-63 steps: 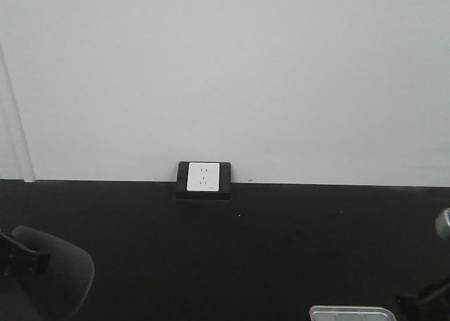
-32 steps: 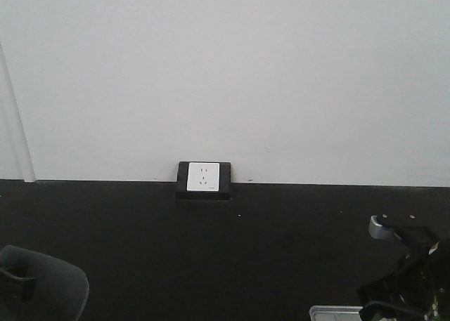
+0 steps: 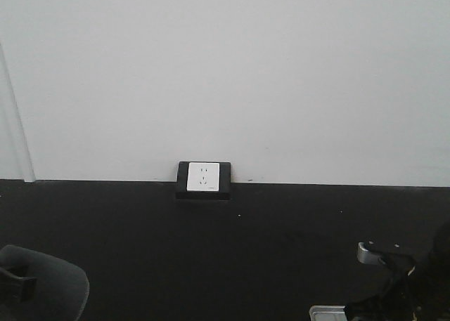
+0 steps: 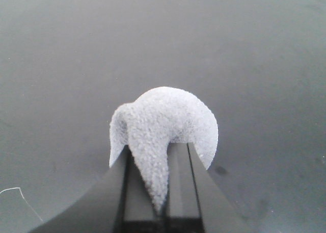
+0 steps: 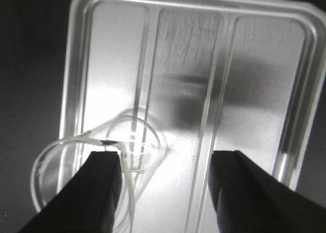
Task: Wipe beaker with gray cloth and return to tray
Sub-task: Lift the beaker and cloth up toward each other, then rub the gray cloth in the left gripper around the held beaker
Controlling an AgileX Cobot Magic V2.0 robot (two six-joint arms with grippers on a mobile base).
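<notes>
Cannot tell whether wiped yet: beaker [image 5: 102,161] sitting left in the tray [image 5: 254,65] under wide-open right gripper [image 5: 170,159], gray cloth [image 4: 163,121] clamped in left gripper [image 4: 157,164].

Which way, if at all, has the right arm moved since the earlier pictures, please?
Yes: the right arm moved left toward the socket, and lower.

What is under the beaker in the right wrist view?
The ribbed metal tray shows through the clear beaker. The open right hand hides the beaker's near side, so whether it actually rests on the tray can't be confirmed.
</notes>
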